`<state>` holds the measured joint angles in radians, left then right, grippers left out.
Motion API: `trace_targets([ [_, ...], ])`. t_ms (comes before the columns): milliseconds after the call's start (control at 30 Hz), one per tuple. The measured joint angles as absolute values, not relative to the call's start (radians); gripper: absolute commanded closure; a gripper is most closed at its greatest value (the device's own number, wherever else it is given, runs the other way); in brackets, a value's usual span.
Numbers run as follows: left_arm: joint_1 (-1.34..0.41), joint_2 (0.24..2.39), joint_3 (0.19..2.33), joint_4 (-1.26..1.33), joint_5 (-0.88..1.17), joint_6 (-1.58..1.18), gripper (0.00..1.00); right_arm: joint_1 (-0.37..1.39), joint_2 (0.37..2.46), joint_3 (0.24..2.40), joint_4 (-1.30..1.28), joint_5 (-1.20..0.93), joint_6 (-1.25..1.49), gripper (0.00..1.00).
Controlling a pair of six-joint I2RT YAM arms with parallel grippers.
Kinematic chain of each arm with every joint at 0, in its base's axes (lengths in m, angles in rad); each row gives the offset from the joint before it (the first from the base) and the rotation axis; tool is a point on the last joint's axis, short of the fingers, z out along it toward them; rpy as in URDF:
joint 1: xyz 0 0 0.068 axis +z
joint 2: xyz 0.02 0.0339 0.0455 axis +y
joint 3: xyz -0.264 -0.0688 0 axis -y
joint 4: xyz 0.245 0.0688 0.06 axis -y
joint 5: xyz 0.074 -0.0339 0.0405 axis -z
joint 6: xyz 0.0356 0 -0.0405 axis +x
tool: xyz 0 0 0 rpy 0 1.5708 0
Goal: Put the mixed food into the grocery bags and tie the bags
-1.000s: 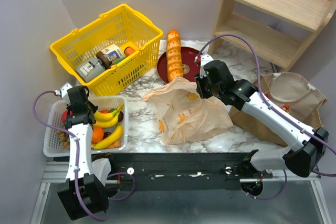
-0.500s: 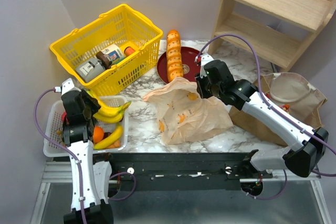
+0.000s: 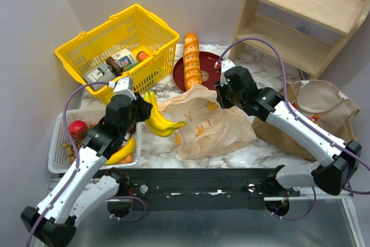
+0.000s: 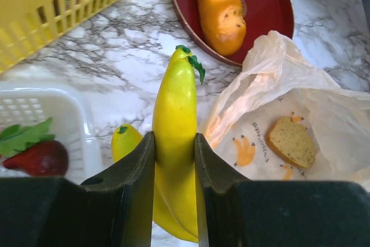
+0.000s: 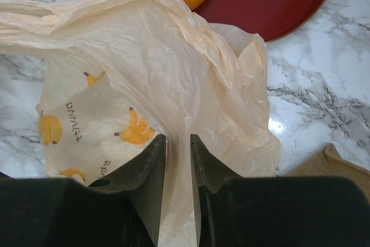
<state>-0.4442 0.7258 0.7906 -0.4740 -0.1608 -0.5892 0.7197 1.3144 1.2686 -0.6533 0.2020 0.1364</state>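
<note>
Gripping the banana bunch (image 4: 176, 96), the left gripper (image 4: 173, 137) should steer into the mouth of the plastic bag (image 5: 144, 67), which the right gripper (image 5: 178, 140) apparently pinches open.

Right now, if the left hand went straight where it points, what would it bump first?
Probably the red plate holding the loaf: the banana in the left hand points at its rim. The plastic bag lies just aside; depth is unclear.

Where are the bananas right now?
Top view, left of centre: the bananas are clamped in the left pincer, above the marble table, between the white tray and the plastic bag.
</note>
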Motion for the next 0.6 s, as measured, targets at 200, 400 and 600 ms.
trace_targets([
  [200, -0.706, 0.836, 0.794, -0.353, -0.400, -0.744, 1.00, 0.720, 1.314, 1.269, -0.658, 0.203, 0.146, 0.69],
  [400, -0.883, 0.965, 0.738, -0.171, -0.635, -0.912, 1.00, 0.720, 1.314, 1.269, -0.669, 0.204, 0.157, 0.69],
  [600, -0.960, 1.137, 0.733, -0.068, -0.742, -1.024, 1.00, 0.720, 1.309, 1.269, -0.683, 0.205, 0.157, 0.69],
])
